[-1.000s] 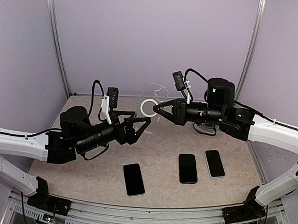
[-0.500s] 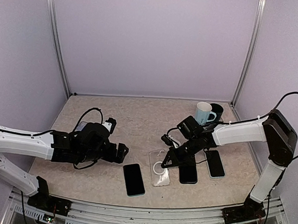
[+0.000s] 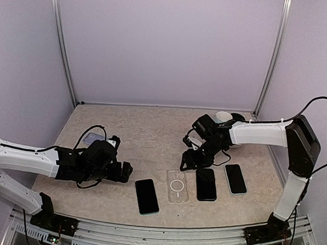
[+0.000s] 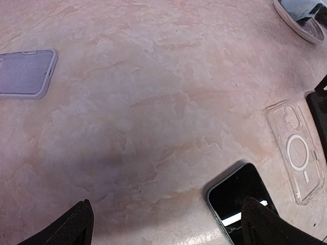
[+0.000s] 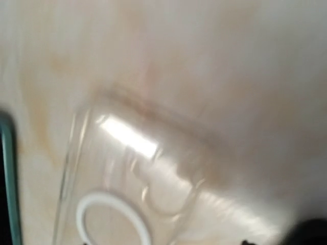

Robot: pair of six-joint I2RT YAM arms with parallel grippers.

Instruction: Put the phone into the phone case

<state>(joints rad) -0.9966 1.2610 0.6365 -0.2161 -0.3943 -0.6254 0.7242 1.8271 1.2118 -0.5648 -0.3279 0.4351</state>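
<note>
**A:** Where is the case?

**B:** The clear phone case (image 3: 177,185) lies flat on the surface (image 3: 152,127) with its white ring showing. No claw touches it. The left phone (image 3: 147,196) is at its 8 o'clock, and the middle phone (image 3: 206,184) is just beside it at 3 o'clock. The right phone (image 3: 235,178) is further out toward 3, apart from the middle one. All three lie dark face up, and none is in the case yet.

**A:** And the right side?

**B:** The right claw (image 3: 189,160) is low over the surface at the case's 1 o'clock, near its top end but apart from it. I cannot tell the jaw gap from above. The wrist view is blurred and shows only the case's upper end and ring, with a teal phone edge at the frame's 9 o'clock.

**A:** The left side?

**B:** The left claw (image 3: 125,172) is spread wide and holds nothing. Its fingertips (image 4: 76,224) sit in the two bottom corners of the wrist view. It is at the left phone's 10 o'clock, near but not touching. In that view the phone's corner shows at 5 o'clock and the case at 3.

**A:** Anything else on the surface?

**B:** A lilac case (image 4: 25,73) lies flat, well apart at 10 o'clock of the left wrist frame. A pale blue mug (image 3: 224,117) and a black mug (image 3: 239,117) stand side by side at the back, at 12 o'clock from the right phone and partly behind the right arm.
</note>
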